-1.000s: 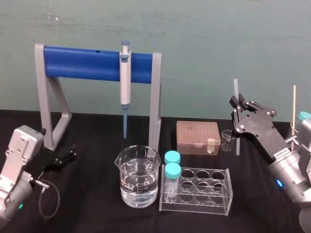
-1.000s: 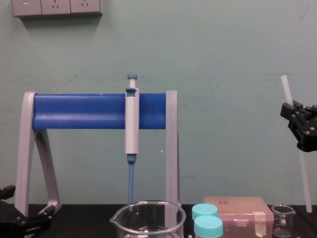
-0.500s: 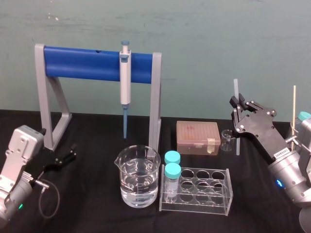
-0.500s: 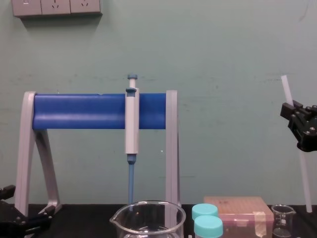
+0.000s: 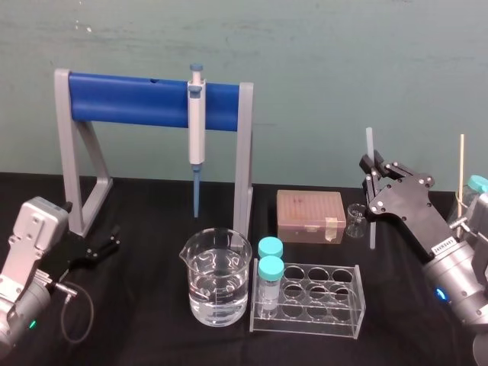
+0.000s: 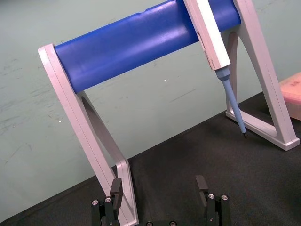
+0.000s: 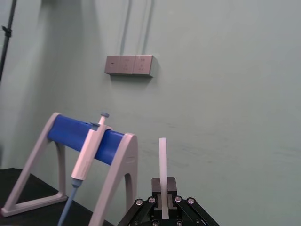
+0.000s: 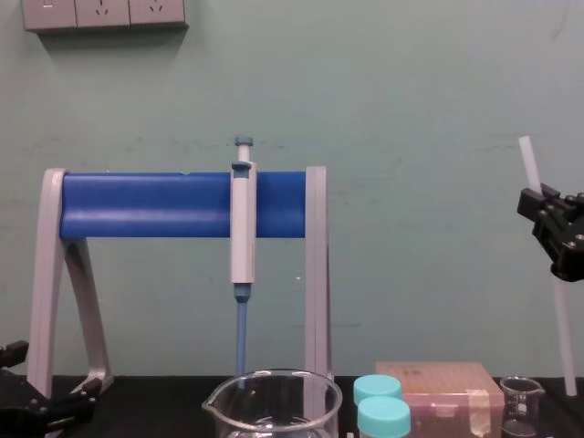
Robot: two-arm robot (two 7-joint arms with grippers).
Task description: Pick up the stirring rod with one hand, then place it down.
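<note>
The stirring rod (image 5: 370, 152) is a thin whitish stick held nearly upright at the right of the table. My right gripper (image 5: 372, 174) is shut on it about a third of the way down. Its lower end hangs above the black table, just right of the small glass beaker (image 5: 355, 219). In the chest view the rod (image 8: 528, 164) leans slightly and passes through the right gripper (image 8: 542, 203). From the right wrist, the rod (image 7: 162, 160) rises out of the shut right gripper (image 7: 163, 209). My left gripper (image 5: 107, 245) rests open at the table's left, and the left wrist view shows the left gripper (image 6: 158, 197) holding nothing.
A grey stand with a blue bar (image 5: 130, 99) carries a blue-tipped pipette (image 5: 197, 126). In front stand a large beaker of water (image 5: 216, 276) and a clear tube rack (image 5: 320, 297) with two cyan-capped vials. A pink box (image 5: 310, 216) lies behind. A thin wooden stick (image 5: 461, 171) stands far right.
My right gripper has shifted very slightly with the rod still in it. The left arm has not moved.
</note>
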